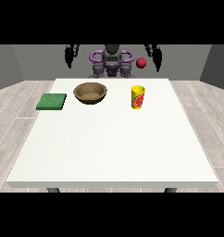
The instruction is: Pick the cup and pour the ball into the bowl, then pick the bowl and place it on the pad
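**Inspector:** The hand at the view's right (pixel 156 54) hangs raised at the upper right of the frame, holding nothing; whether its fingers are open, I cannot tell. The hand at the view's left (pixel 71 53) likewise.

**Clerk:** And the cup?

**Inspector:** The yellow cup (pixel 138 96) stands upright on the bench (pixel 114 152), right of centre, well below that hand. A red ball (pixel 141 63) shows above it, near the hand. Likely light and rigid; take it round the side wall. The wooden bowl (pixel 90 92) sits at its left, the green pad (pixel 52 101) further left.
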{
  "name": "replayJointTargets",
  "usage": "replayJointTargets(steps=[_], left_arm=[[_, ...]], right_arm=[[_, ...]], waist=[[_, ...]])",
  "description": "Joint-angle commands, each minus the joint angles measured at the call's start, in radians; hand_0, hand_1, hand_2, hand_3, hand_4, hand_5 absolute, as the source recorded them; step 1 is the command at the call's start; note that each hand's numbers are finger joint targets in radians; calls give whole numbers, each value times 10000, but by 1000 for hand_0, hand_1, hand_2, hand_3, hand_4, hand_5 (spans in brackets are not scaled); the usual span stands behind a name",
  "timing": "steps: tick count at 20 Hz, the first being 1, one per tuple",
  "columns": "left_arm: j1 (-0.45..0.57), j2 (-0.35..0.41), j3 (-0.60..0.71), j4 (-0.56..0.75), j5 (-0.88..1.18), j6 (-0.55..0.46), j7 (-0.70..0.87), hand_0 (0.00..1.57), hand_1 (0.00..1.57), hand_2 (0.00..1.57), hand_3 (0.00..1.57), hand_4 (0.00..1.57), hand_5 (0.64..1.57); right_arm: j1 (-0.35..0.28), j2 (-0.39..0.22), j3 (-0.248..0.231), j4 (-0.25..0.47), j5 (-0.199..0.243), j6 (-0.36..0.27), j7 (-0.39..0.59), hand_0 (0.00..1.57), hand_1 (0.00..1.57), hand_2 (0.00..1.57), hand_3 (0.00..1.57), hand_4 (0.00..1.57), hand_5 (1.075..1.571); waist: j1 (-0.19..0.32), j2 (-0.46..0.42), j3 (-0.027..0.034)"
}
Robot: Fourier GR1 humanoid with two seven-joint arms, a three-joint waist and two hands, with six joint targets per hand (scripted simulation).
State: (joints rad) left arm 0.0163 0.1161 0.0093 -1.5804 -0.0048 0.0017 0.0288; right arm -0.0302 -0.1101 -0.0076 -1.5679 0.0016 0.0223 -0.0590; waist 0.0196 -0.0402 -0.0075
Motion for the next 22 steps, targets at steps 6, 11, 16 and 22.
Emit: replayJointTargets(steps=[6,11,16,22], left_arm=[[-361,509,99,-1142,152,-190,1048,0,0,0,0,0,1524],[1170,-1132,-2258,-1855,1604,1057,-837,0,0,0,0,0,1525],[280,-990,-1377,-1962,798,393,-1068,0,0,0,0,0,1478],[-1438,-501,-389,-1060,875,207,-1390,0,0,0,0,0,1376]], right_arm=[[-78,-501,-202,-887,-102,38,1287,0,0,0,0,0,1568],[435,231,-915,-420,-1197,-68,327,0,0,0,0,0,1567],[330,153,-869,-739,-1328,336,-117,0,0,0,0,0,1565],[-921,167,-827,-173,-1169,307,-509,0,0,0,0,0,1563]], waist=[[-219,-2672,67],[98,-1852,73],[-183,-438,75],[-301,994,74]])
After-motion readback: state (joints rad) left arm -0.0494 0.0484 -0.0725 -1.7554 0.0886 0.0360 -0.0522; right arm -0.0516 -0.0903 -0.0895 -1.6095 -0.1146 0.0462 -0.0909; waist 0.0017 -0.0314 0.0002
